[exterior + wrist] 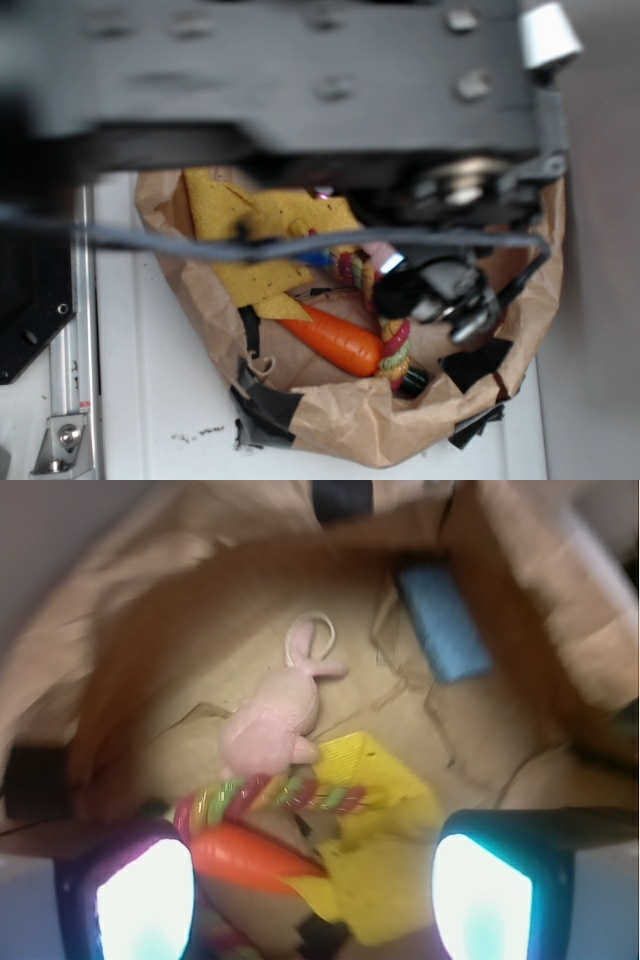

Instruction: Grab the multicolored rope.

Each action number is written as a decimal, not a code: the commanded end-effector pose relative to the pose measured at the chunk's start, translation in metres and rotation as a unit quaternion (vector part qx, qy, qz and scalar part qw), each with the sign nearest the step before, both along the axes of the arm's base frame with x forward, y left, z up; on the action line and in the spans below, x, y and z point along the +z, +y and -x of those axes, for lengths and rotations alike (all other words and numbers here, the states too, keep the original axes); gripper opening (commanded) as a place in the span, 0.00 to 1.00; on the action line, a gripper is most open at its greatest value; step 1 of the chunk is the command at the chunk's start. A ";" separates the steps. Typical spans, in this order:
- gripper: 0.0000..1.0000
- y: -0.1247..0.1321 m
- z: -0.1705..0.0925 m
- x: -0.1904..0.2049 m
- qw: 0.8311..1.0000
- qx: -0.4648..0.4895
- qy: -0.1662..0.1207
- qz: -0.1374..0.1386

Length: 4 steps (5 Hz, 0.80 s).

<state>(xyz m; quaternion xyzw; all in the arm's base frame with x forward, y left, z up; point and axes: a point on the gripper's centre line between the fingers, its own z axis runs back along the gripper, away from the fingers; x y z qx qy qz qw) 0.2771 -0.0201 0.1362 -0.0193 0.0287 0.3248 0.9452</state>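
The multicolored rope (270, 795) is a twisted cord of pink-red, yellow and pale green strands. It lies inside a brown paper bag (120, 680), just beyond the smooth orange carrot toy (250, 860). In the exterior view the rope (396, 345) runs down beside the carrot (340, 338) and ends over the carrot's dark green top. My gripper (315, 895) is open and hovers over the bag. The carrot and a yellow cloth (395, 860) show between its two glowing fingers (140, 900), with the rope a little ahead of them. In the exterior view the gripper (445, 295) hangs right beside the rope's upper part, which the arm partly hides.
A pink plush bunny (275, 725) lies past the rope, and a blue block (440, 620) rests near the bag's far wall. The bag's paper walls (370, 425) rise all round, patched with black tape. The yellow cloth (255, 230) lies between the fingers, toward the right one.
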 end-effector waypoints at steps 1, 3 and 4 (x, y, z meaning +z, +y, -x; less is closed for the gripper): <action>1.00 -0.032 -0.003 -0.034 0.998 0.047 -0.006 0.046; 1.00 -0.081 -0.022 -0.090 0.998 -0.011 -0.007 0.056; 0.26 -0.085 -0.014 -0.108 0.999 -0.049 -0.001 0.016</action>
